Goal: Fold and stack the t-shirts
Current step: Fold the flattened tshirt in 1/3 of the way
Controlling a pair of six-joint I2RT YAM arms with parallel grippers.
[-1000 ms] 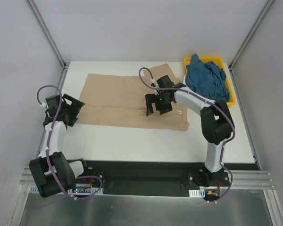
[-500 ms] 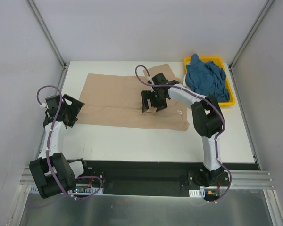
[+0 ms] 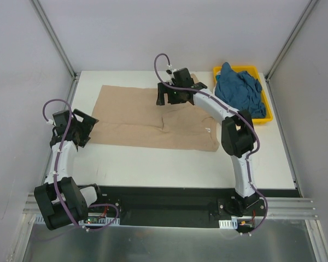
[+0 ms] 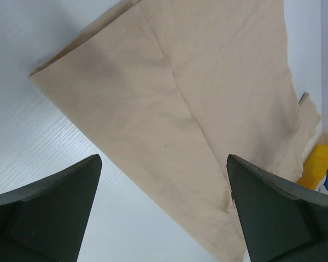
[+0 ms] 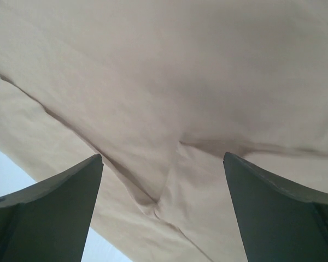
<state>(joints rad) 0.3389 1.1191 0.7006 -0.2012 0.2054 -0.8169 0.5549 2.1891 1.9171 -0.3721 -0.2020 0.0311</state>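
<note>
The tan t-shirt (image 3: 136, 117) lies spread flat on the white table, its small white label (image 3: 208, 130) near the right end. A crease runs through its middle (image 5: 164, 196). My right gripper (image 3: 169, 98) hangs open well above the shirt, near its far edge, nothing between its fingers (image 5: 163, 158). At the shirt's left edge my left gripper (image 3: 83, 127) stands open and empty, and its view looks across the cloth (image 4: 208, 98) from the hem corner (image 4: 161, 164). The teal t-shirt (image 3: 239, 90) sits crumpled in the yellow tray (image 3: 268, 117).
The tray stands at the table's back right corner, and its yellow edge (image 4: 316, 164) shows far off in the left wrist view. Metal frame posts (image 3: 54, 38) rise at the back corners. Bare white table (image 3: 169, 166) lies in front of the tan shirt.
My right gripper has travelled from the shirt's middle toward its far edge and a little left, still open. The left arm has not moved.
</note>
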